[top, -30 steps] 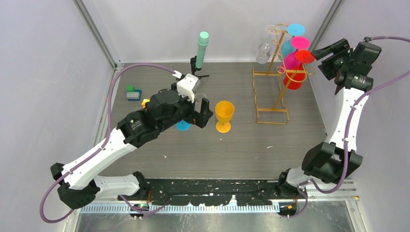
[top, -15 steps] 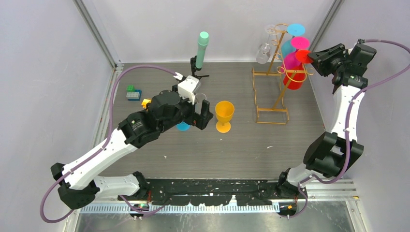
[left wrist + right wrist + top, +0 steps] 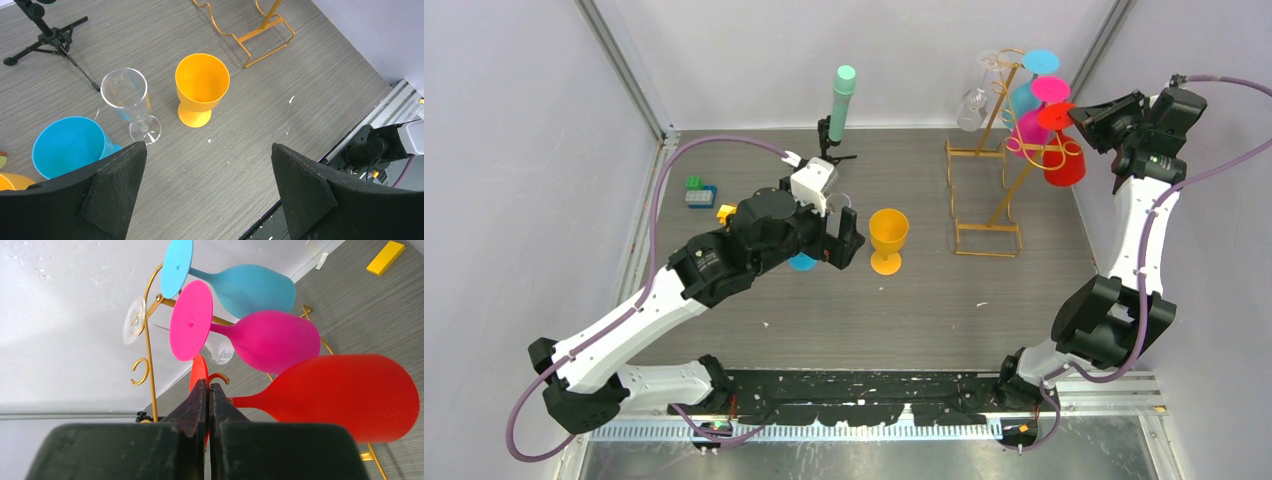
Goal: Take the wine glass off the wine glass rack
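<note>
The gold wire wine glass rack (image 3: 987,150) (image 3: 148,365) stands at the back right. A blue (image 3: 1022,97) (image 3: 250,287), a pink (image 3: 1031,125) (image 3: 270,340) and a clear wine glass (image 3: 970,105) hang from it upside down. The red wine glass (image 3: 1064,165) (image 3: 350,395) hangs just right of the rack. My right gripper (image 3: 1079,115) (image 3: 208,385) is shut on the thin edge of its round foot. Over the middle of the table my left gripper (image 3: 842,243) (image 3: 207,145) is wide open and holds nothing.
An orange cup (image 3: 888,235) (image 3: 202,85) stands upright mid-table beside a clear flute (image 3: 127,97) and a blue cup (image 3: 67,145). A black tripod with a mint cylinder (image 3: 842,95) stands at the back. Toy bricks (image 3: 700,193) lie at the left.
My right gripper moved in and shut on the red glass's foot. The red glass's bowl has shifted right, away from the rack's upright. The left arm has not moved.
</note>
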You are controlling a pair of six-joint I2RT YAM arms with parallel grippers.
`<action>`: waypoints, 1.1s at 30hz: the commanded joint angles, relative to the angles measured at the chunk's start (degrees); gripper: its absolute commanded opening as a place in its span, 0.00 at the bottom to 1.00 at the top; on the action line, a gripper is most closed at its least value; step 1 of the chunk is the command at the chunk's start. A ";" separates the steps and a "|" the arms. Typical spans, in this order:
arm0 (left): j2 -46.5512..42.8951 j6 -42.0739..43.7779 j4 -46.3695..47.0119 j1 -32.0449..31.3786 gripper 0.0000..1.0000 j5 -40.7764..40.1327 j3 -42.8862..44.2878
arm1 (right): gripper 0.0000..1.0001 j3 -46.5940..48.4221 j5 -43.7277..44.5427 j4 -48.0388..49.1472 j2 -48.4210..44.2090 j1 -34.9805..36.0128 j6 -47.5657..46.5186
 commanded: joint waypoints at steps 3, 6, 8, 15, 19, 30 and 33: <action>-1.31 -0.15 2.89 -0.13 0.98 0.50 0.00 | 0.00 0.84 3.33 -0.05 -1.20 -0.18 -1.53; -1.49 -0.23 2.85 -0.14 0.98 0.48 -0.01 | 0.00 0.48 3.01 2.60 -1.56 -0.18 -0.11; -1.52 -0.32 2.76 -0.13 0.98 0.50 0.04 | 0.00 -0.35 2.45 5.25 -2.18 -0.24 1.35; -1.94 -0.50 2.63 -0.13 0.98 0.41 -0.09 | 0.00 -3.11 6.33 11.08 -4.80 -0.18 4.44; -2.05 -0.59 2.50 -0.13 0.98 0.41 -0.01 | 0.00 -3.89 10.46 11.65 -6.47 -0.22 4.36; -2.38 -0.59 2.63 -0.15 0.98 0.58 0.15 | 0.00 -5.49 15.45 12.20 -10.84 -0.24 3.91; -2.48 -0.59 2.68 -0.13 0.98 0.66 0.24 | 0.00 -5.34 14.81 12.61 -12.62 -0.19 3.99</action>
